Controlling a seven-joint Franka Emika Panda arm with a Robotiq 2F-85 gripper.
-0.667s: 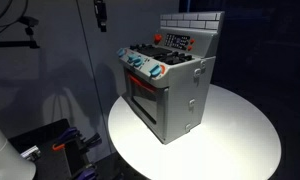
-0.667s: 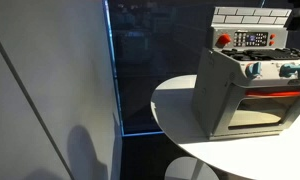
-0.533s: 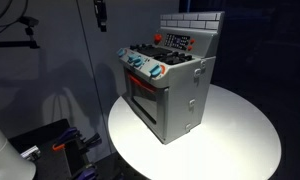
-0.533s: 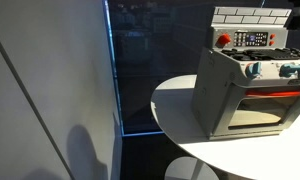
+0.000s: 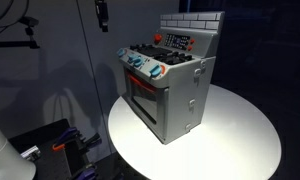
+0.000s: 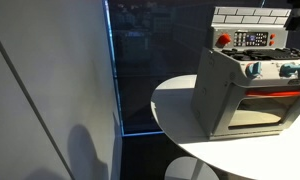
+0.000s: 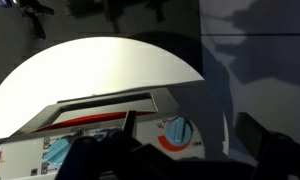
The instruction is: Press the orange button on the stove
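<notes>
The grey toy stove stands on a round white table and shows in both exterior views. The tiny orange button sits on the stove top by the brick back wall, next to the black control panel; it also shows in an exterior view. My gripper appears in the wrist view, as dark fingers set wide apart, open and empty. It hangs close over the stove's front panel, with a blue-and-orange dial between the fingers. The orange button is out of the wrist view.
A glass partition with a blue-lit edge stands beside the table. Dark equipment sits on a black stand to the side. The stove sits near the table's edge, with bare tabletop in front of the oven door.
</notes>
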